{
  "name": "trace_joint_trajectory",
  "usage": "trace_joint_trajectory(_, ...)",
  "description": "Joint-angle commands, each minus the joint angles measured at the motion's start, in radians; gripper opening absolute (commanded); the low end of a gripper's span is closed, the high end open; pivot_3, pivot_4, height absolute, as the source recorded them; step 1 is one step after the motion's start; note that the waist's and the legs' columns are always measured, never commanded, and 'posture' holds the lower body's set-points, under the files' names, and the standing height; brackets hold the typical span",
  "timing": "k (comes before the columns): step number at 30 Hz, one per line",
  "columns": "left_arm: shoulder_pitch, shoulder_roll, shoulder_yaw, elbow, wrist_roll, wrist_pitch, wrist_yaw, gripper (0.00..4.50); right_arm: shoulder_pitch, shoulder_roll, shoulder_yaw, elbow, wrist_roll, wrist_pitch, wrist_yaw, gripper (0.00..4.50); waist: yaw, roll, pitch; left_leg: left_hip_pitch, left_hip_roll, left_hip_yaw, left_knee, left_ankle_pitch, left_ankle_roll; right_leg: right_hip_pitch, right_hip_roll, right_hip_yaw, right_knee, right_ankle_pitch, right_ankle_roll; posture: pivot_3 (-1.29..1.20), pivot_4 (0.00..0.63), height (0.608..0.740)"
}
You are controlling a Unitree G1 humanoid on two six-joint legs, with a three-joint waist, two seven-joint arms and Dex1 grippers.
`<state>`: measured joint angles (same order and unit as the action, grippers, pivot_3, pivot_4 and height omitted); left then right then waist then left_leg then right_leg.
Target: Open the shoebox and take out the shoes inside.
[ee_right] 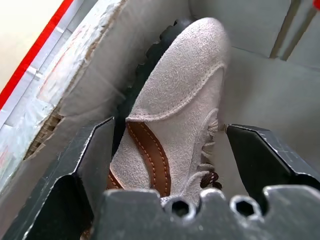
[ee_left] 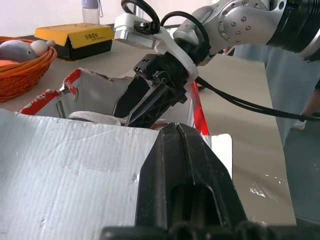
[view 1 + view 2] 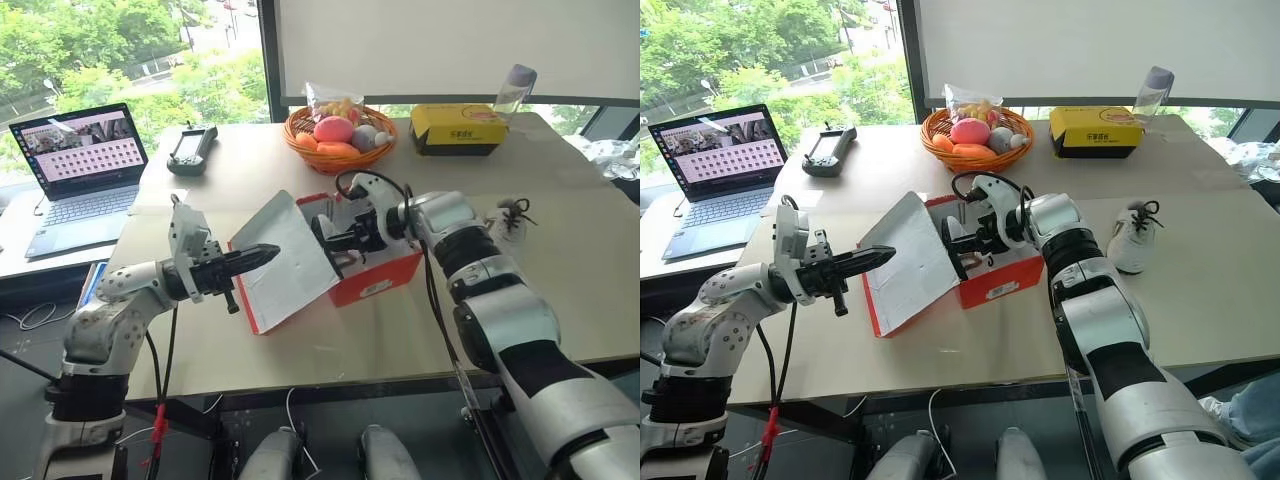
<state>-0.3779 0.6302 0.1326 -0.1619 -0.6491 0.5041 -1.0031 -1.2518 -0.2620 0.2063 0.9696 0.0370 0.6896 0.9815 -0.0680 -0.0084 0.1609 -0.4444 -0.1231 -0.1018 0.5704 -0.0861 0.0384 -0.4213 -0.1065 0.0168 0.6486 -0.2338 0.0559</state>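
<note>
We found the shoebox (image 3: pixel 375 280) near the table's middle, its lid (image 3: pixel 902 262) propped back by our left gripper (image 3: pixel 262 254), jaws together. Our right gripper (image 1: pixel 170 145) reached inside, jaws apart either side of one shoe (image 1: pixel 175 110) — not yet clamped. The shoe looked soft, light and suede-like; across its middle seemed the best hold. The other shoe (image 3: pixel 1132 236) sat right of the box; fruit basket (image 3: pixel 297 131) and yellow box (image 3: pixel 458 128) lay far off — only the box walls crowded us.

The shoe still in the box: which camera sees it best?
The right wrist view: the pale suede shoe with brown straps lies between the right end effector's open fingers. The left wrist view shows a sliver of it behind the lid; in the eye views the arm hides it.
</note>
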Motion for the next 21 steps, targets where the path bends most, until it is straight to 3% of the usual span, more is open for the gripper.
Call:
trace_joint_trajectory(1, 0.000, 0.014, 0.012, -0.029, -0.004, -0.003, -0.001, 0.00, 0.035, 0.012, 0.027, 0.045, -0.036, -0.002, -0.002, 4.12, 0.001, 0.000, 0.000, 0.000, 0.000, 0.000, 0.000, 0.000, 0.000, 0.000, 0.000, 0.000, 0.000, 0.000, 0.000, 0.00, 0.150, 0.732)
trace_joint_trajectory(8, -0.006, 0.012, 0.008, -0.022, 0.003, -0.006, 0.003, 0.00, 0.035, 0.029, 0.003, 0.132, -0.033, 0.009, 0.000, 4.12, 0.004, 0.000, -0.001, 0.003, 0.000, 0.000, 0.000, 0.000, 0.000, 0.002, 0.000, 0.000, 0.000, 0.000, 0.000, 0.00, 0.150, 0.732)
trace_joint_trajectory(11, -0.007, 0.011, 0.007, -0.020, 0.006, -0.008, 0.005, 0.00, 0.029, 0.029, -0.013, 0.146, -0.031, 0.000, 0.001, 3.46, 0.004, 0.000, -0.001, 0.003, 0.000, 0.000, 0.000, 0.000, 0.000, 0.002, 0.000, 0.000, 0.000, 0.000, 0.000, 0.00, 0.150, 0.732)
trace_joint_trajectory(18, -0.011, 0.003, 0.003, -0.013, 0.018, -0.012, 0.009, 0.00, 0.012, 0.025, -0.043, 0.147, -0.019, 0.016, 0.032, 1.15, 0.003, 0.001, -0.003, 0.004, 0.000, -0.001, 0.000, 0.000, 0.000, 0.004, 0.000, 0.000, 0.000, 0.000, 0.000, 0.00, 0.150, 0.732)
trace_joint_trajectory(20, -0.012, 0.002, 0.001, -0.010, 0.021, -0.013, 0.009, 0.00, 0.008, 0.022, -0.054, 0.143, -0.012, 0.025, 0.042, 0.66, 0.004, 0.001, -0.003, 0.004, 0.000, -0.001, 0.000, 0.000, 0.000, 0.004, 0.000, 0.000, 0.000, 0.000, 0.000, 0.00, 0.150, 0.732)
trace_joint_trajectory(21, -0.013, 0.002, 0.000, -0.009, 0.022, -0.014, 0.009, 0.00, 0.001, 0.016, -0.069, 0.136, 0.000, 0.038, 0.047, 0.66, 0.004, 0.001, -0.003, 0.004, 0.000, -0.001, 0.000, 0.000, 0.000, 0.004, 0.000, 0.000, 0.000, 0.000, 0.000, 0.00, 0.150, 0.732)
